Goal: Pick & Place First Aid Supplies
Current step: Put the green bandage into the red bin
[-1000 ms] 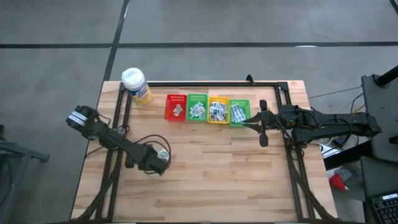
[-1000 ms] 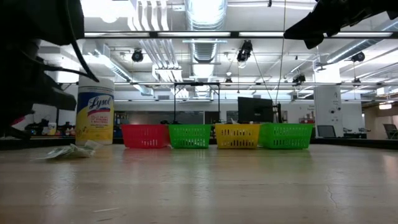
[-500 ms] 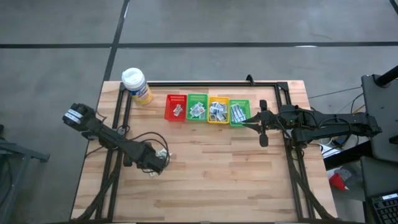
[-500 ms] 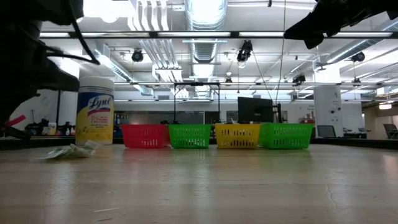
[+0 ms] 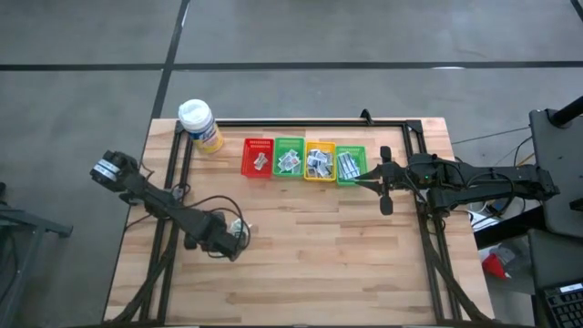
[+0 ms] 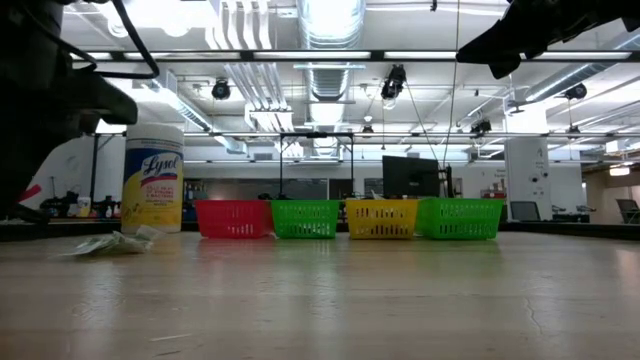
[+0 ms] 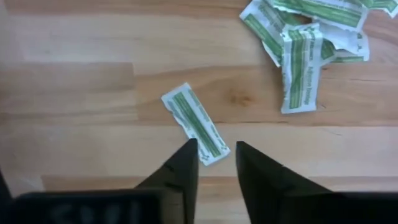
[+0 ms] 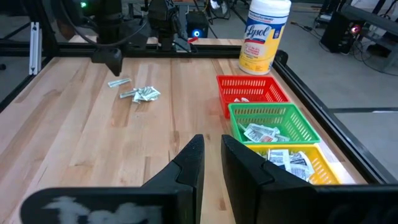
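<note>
The left gripper (image 7: 216, 155) is low over the left part of the table (image 5: 310, 264). Its two fingers stand a little apart, a narrow gap, and hold nothing. One packet (image 7: 195, 123) lies flat on the wood just past the fingertips. It is white with a green stripe. A small pile of packets (image 7: 308, 37) lies near it, a bit farther off. From above, the pile (image 5: 239, 225) shows right beside the gripper.

At the far side of the table four baskets stand in a row: red (image 5: 257, 157), green (image 5: 289, 157), yellow (image 5: 319, 159), and another green (image 5: 351, 164). Each has packets inside. A yellow bottle (image 5: 200, 126) stands to the left of the red one.

The right gripper (image 8: 211, 152) waits by the right end of the row. Its fingers are close together, with a narrow gap, and hold nothing.
</note>
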